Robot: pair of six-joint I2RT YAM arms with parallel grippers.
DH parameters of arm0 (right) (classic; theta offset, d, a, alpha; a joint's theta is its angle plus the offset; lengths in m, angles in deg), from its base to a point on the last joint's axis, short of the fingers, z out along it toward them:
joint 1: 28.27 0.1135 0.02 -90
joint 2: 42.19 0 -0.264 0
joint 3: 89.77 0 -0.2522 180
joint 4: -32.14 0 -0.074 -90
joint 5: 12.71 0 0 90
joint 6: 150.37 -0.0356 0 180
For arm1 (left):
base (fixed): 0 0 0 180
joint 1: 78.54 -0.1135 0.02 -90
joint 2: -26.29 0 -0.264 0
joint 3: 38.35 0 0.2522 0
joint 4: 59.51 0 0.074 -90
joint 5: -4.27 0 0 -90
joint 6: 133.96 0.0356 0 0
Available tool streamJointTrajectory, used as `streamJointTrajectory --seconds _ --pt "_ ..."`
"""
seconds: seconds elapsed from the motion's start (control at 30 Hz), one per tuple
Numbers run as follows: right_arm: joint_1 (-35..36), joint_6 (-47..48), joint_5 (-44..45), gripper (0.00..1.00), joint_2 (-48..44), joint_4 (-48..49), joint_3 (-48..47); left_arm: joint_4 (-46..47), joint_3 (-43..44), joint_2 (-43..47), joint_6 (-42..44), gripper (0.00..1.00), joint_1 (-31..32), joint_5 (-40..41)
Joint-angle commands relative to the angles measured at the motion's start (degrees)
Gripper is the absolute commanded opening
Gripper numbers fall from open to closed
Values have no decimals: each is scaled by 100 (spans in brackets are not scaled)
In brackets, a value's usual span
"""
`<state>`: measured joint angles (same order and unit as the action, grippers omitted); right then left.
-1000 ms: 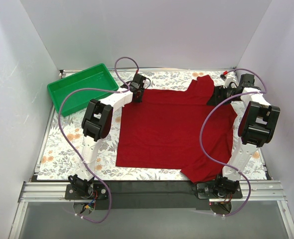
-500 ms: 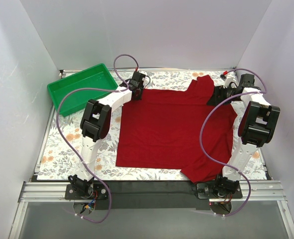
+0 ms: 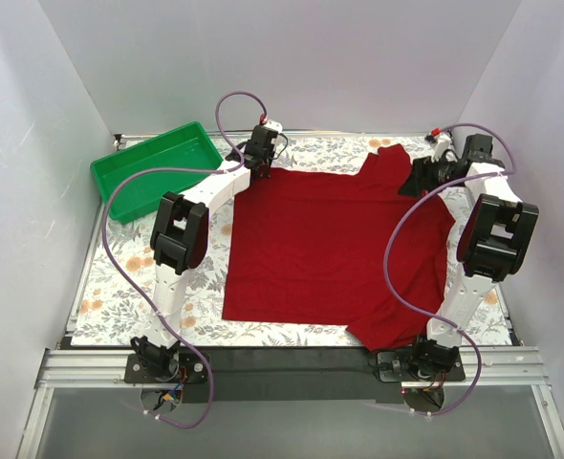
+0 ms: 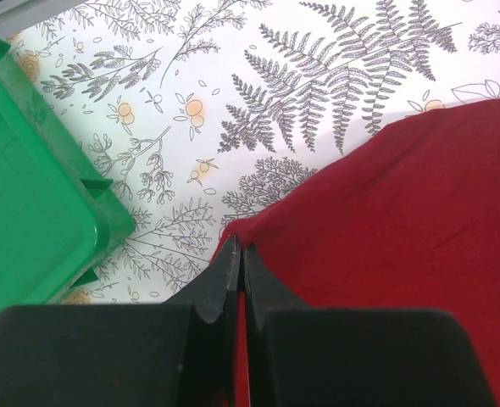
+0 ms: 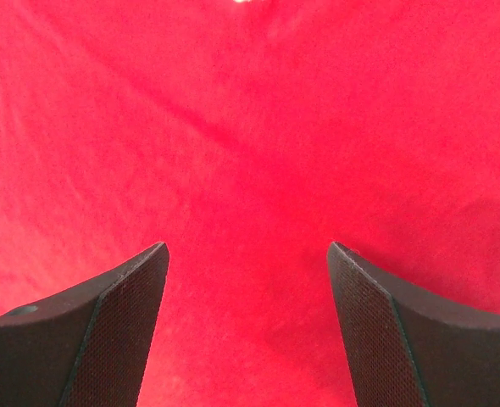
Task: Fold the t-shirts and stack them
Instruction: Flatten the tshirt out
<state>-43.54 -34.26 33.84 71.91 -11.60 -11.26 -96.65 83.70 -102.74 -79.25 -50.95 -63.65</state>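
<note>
Left gripper (image 4: pixel 239 254) pinches the far-left corner of the plain dark red cotton t-shirt (image 3: pixel 330 249), apparently for folding; right gripper (image 5: pixel 246 254) hovers above it, fingers spread.

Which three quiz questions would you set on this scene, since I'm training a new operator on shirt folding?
1. True or false: the right gripper is shut on the t-shirt.
2. The green tray sits: A on the t-shirt; B off the t-shirt, on the left arm's side; C between the arm bases.
3. What does the left gripper pinch?

Key: 1 false, it is open above the fabric; 2 B; 3 the t-shirt's edge.
</note>
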Motion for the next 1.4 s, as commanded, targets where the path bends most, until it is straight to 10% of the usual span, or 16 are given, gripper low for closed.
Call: streamJointTrajectory --seconds 0.0,0.37,1.0,1.37 --pt "-11 9 -331 69 251 27 -797 96 78 476 136 0 0 156" --pt "217 -1765 -25 66 2458 149 -4067 193 -238 563 13 0 0 182" --pt "533 -2936 2709 59 3487 1714 -4271 167 -387 651 -110 0 -8 59" --pt "534 -2971 1875 12 3365 1890 -4078 158 -625 774 -206 0 -8 59"
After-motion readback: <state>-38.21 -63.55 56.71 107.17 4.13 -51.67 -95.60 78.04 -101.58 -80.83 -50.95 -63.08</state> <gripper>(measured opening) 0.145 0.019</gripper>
